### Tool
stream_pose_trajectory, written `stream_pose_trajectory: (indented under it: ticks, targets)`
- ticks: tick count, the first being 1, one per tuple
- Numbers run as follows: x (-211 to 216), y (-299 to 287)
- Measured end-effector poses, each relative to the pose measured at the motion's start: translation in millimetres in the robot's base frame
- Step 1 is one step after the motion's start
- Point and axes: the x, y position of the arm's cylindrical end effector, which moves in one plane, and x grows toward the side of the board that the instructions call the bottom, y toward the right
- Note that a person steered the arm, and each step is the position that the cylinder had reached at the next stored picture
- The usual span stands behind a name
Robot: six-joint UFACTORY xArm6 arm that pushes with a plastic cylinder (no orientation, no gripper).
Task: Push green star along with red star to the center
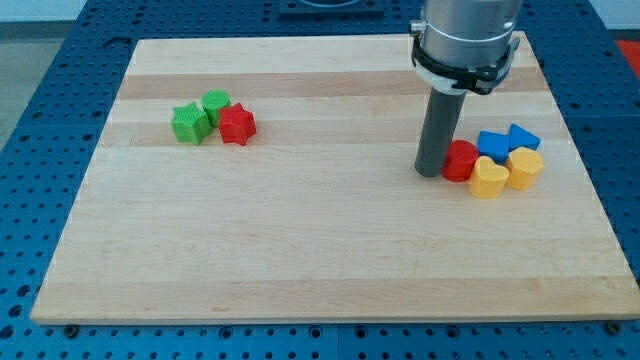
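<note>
- Camera view shows my tip (430, 172) down on the desk (300, 260) at the view's right, touching or just beside the left side of a red block (461, 160)
- No claw is fitted, only the bare rod, so nothing is spread, pressed together or pinching
- That red block sits in a right-hand cluster with a yellow heart (487, 178), a yellow block (525, 168), a blue block (494, 144) and a blue triangle (523, 135)
- Green star (190, 123) and red star (238, 124) lie well apart from my tip, far toward the view's left and a little toward its top
- A green block (216, 104) sits between and just above the stars, touching both or nearly so
- Red star is the nearer of the pair to my tip; green star lies beyond it
- Together the two stars form a short row running left to right; neither star has a clear long axis or pointing direction of its own
- Desk centre lies right of and below the pair, so I judge my tip must travel round to their upper-left side before pushing
- Risk, as I judge it: the green block gets dragged along
</note>
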Motion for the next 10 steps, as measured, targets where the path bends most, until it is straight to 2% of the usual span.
stream_pose_trajectory:
  ticks: [2,3,4,6,7,8,9,10]
  targets:
    - [-20,-58]
    - [-20,-58]
    - [-6,-121]
    - [10,-179]
    - [26,-250]
    - [16,-329]
    - [-55,-345]
    - [-61,-345]
